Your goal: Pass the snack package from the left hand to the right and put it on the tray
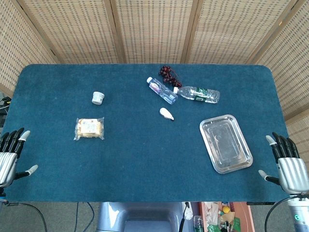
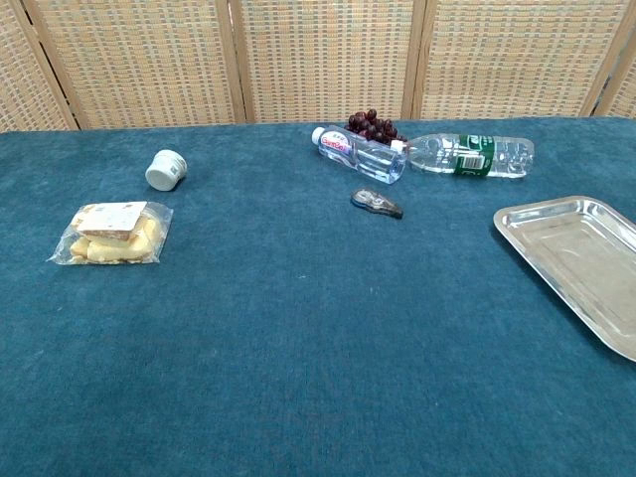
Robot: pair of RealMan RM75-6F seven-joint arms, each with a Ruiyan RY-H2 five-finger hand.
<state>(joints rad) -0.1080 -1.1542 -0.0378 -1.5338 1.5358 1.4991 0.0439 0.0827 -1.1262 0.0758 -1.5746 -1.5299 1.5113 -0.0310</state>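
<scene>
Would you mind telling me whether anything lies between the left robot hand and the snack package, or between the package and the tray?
Nothing visible does. Bare tablecloth separates the left robot hand from the snack package, and the stretch from there to the tray is bare too; the bottles lie further back.

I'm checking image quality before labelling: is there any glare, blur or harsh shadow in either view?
Head view: even, soft light, sharp throughout; the tray shows only mild bright reflections. Chest view: also sharp, shadows faint under the snack package; the tray's far rim glints, and its right side is cut off by the frame.
</scene>
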